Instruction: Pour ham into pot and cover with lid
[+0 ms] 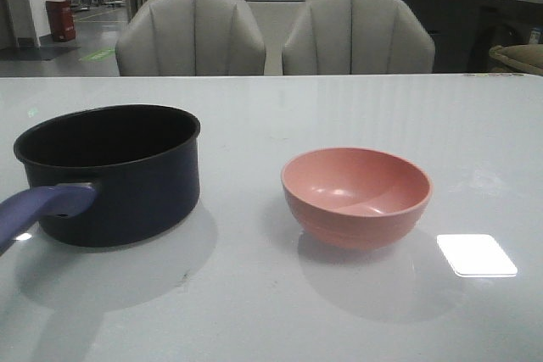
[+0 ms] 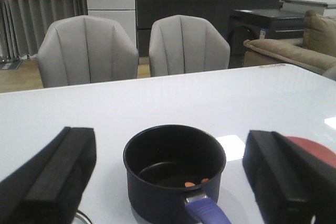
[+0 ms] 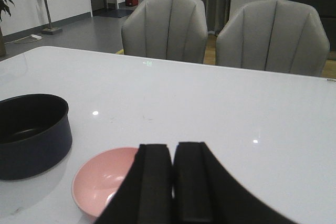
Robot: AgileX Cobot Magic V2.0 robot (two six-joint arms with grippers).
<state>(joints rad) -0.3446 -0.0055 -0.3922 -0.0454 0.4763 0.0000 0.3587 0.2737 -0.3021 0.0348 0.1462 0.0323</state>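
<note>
Ham [image 2: 190, 183] lies at the bottom of the pot [image 1: 110, 171]: two small orange-pink chunks can be counted in the left wrist view, close together near the wall on the handle side, and whether more lie hidden there cannot be told. Such pieces look light and soft, so they need no further handling once inside. One pot stands on the left of the white worktop [image 1: 280, 311], its blue-purple handle [image 1: 42, 208] pointing toward the robot; it looks stiff and fairly heavy, and that handle would be the natural hold if it had to be moved. The left gripper [image 2: 168, 182] is spread wide with nothing between its pads, which frame the pot on either side. To the right, well apart from the pot, sits one salmon-pink bowl [image 1: 356, 195], upright and empty; it seems light, smooth plastic, best pinched at the rim. The right gripper [image 3: 173, 182] hangs above the bowl's near edge with its pads pressed together and nothing held. Only the edge of a lid appears, at the bottom left of the left wrist view; glass would want gentle handling, taken by the knob.
</note>
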